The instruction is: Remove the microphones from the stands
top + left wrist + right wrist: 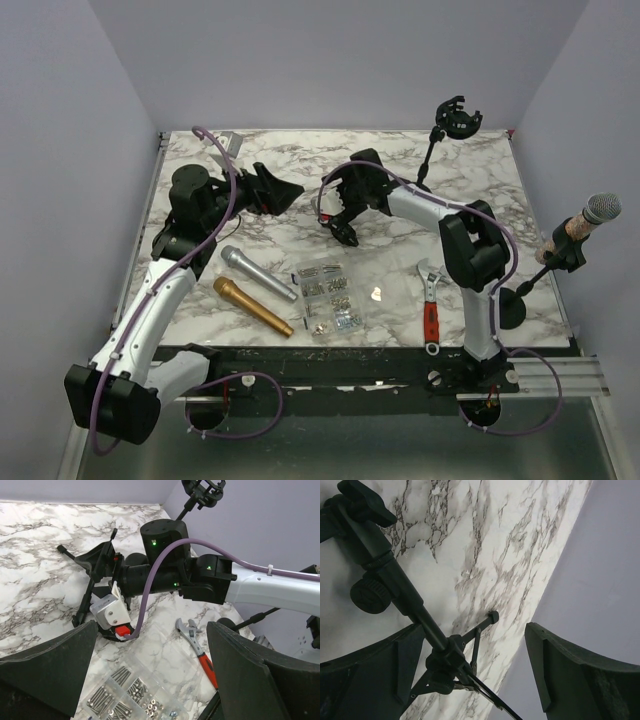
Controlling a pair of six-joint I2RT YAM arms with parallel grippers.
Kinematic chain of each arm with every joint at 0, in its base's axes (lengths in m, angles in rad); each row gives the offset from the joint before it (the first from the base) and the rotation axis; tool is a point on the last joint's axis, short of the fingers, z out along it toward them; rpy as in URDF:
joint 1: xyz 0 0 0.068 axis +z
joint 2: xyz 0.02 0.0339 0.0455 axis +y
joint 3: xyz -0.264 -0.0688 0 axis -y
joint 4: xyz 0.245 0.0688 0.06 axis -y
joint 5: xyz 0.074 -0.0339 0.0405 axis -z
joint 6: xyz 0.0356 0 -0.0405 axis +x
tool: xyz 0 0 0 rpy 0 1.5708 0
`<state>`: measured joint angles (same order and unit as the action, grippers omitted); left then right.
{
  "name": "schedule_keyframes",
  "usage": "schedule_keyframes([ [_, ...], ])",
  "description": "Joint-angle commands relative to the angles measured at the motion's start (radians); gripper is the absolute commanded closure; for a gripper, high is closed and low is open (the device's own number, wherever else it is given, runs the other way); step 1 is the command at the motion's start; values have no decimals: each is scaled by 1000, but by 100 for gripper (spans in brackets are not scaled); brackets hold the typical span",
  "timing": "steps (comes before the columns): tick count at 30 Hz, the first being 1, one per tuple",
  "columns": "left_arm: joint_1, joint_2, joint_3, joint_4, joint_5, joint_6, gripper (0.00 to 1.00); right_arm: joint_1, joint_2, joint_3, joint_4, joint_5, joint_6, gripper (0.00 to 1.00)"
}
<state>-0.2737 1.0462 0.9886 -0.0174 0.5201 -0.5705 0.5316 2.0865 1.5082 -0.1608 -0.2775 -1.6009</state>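
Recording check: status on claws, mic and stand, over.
Both open: left claw empty, right claw at a black tripod. Microphone seated in its stand at the table's right edge, untouched. Nothing blocking it.

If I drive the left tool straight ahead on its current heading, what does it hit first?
Most likely the right arm's wrist, which sits dead ahead of the open left tool in the left wrist view. The clear screw box lies lower, probably under that line. Depth is unclear from here.
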Motion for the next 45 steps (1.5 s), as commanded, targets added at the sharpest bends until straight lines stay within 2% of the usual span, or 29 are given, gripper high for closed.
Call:
schedule_keyframes([
  [1,17,10,-15,54,56,-35,6,6,91,45,-92,-11,-39,10],
  [9,30,24,-21,65,64,-53,6,5,138,61,-114,-2,-47,12],
  [15,44,41,-30,94,96,-92,7,4,162,9,6,27,-63,15],
  [22,49,43,-33,96,95,-94,7,5,193,-65,197,97,-89,25],
  [26,51,46,-33,100,100,-99,7,5,195,-82,271,85,-61,35],
  [31,53,45,-34,97,95,-94,7,-4,198,-28,278,-6,163,35],
  [35,53,44,-34,94,95,-94,7,-6,191,-31,355,-38,307,35],
  [45,54,44,-36,102,105,-103,7,-5,207,151,218,6,710,39],
])
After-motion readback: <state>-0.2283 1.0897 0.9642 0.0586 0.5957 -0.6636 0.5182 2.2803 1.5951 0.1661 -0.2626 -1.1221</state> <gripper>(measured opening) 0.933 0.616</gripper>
